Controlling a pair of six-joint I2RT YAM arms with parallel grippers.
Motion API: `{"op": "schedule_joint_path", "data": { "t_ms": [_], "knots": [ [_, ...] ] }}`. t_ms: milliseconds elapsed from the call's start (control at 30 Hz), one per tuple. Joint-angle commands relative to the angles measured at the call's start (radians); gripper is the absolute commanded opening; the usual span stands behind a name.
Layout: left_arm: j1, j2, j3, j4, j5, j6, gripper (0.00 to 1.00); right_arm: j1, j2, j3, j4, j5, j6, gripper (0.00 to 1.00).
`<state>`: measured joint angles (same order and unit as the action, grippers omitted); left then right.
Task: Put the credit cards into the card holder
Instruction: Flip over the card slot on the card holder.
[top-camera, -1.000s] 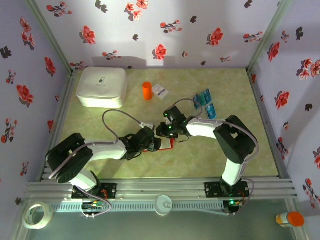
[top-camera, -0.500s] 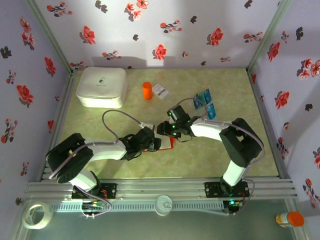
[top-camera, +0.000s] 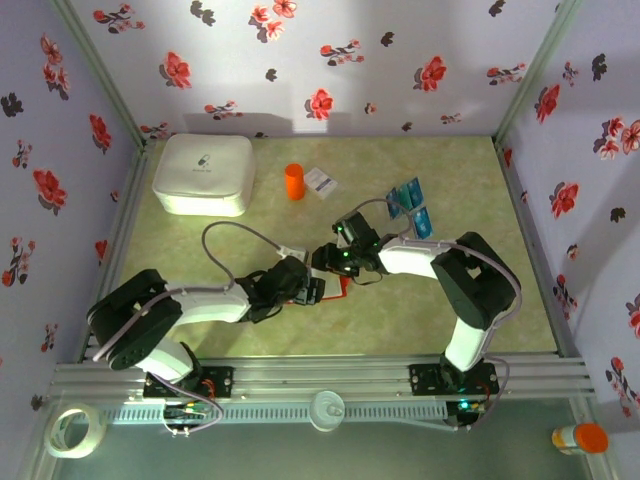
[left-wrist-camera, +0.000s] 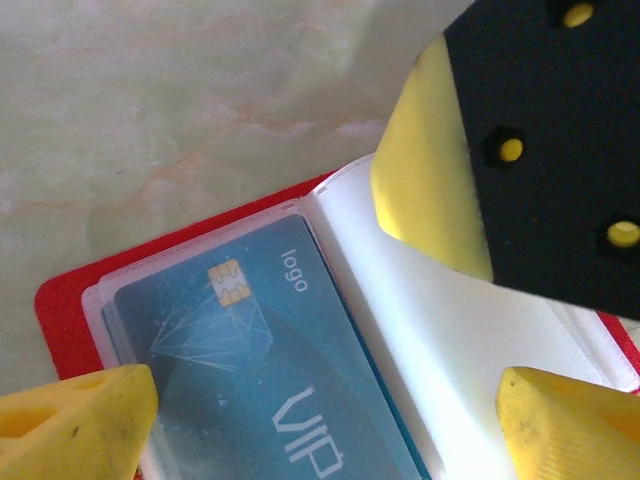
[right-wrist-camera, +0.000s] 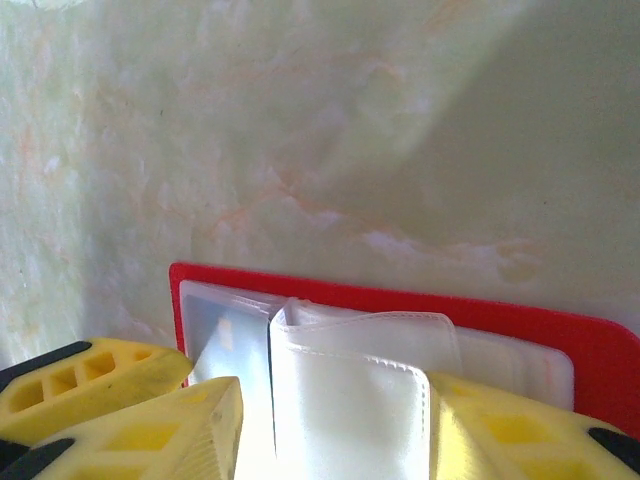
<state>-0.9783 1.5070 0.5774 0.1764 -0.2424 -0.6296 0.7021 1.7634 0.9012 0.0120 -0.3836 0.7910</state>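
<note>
Toward the table's (top-camera: 200, 235) near edge the holder (top-camera: 343, 288) lies open, one card (left-wrist-camera: 250, 390) tucked in. Our left fingers (left-wrist-camera: 70, 420) gape empty; right fingers (right-wrist-camera: 130, 420) straddle the clear pockets (right-wrist-camera: 350, 380), grip unclear. We should hold one pocket spread before fetching cards (top-camera: 408, 198) toward the far right corner.

Overhead: card holder (top-camera: 343, 289) mostly buried under left gripper (top-camera: 317, 291) and right gripper (top-camera: 320, 262), just a white page and red edge showing. Left wrist: credit card (left-wrist-camera: 265, 390) runs off bottom edge, VIP print clipped. Right wrist: clear pockets (right-wrist-camera: 350, 390) cut off low; grip unclear.
</note>
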Motion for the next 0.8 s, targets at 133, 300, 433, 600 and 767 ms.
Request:
{"op": "schedule_joint_path", "data": {
  "t_ms": [133, 300, 433, 600, 767],
  "knots": [
    [-0.009, -0.073, -0.021, -0.101, -0.042, -0.006, 0.95, -0.003, -0.008, -0.022, -0.001, -0.031, 0.027, 0.47],
    [-0.007, -0.148, -0.020, -0.149, -0.092, 0.004, 1.00, 0.006, -0.068, -0.021, -0.009, -0.043, 0.042, 0.47],
    [0.009, -0.219, -0.031, -0.191, -0.135, 0.008, 1.00, 0.033, -0.078, -0.002, -0.018, -0.050, 0.053, 0.48],
    [0.065, -0.341, -0.074, -0.243, -0.161, -0.006, 1.00, 0.081, -0.036, 0.046, -0.013, -0.044, 0.071, 0.51],
    [0.122, -0.450, -0.113, -0.294, -0.158, -0.010, 1.00, 0.121, 0.041, 0.094, 0.028, -0.044, 0.102, 0.52]
  ]
}}
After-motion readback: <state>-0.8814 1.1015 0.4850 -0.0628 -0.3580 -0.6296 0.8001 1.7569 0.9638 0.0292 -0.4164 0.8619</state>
